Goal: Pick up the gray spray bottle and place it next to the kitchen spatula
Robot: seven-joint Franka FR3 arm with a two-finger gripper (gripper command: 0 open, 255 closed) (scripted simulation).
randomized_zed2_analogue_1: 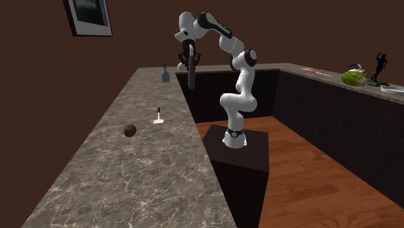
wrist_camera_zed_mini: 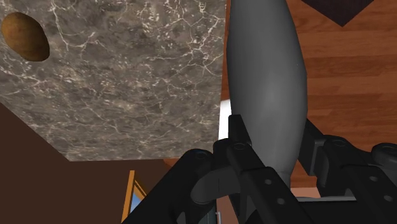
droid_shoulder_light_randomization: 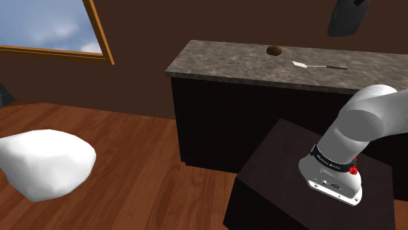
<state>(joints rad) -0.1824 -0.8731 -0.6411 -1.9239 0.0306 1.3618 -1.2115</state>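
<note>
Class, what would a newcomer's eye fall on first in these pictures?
First, the white arm reaching high by the edge of the stone-patterned counter, with a grey spray bottle clasped in its black gripper. Next, on the counter, a small brown ball and a spatula lie a little apart.
</note>
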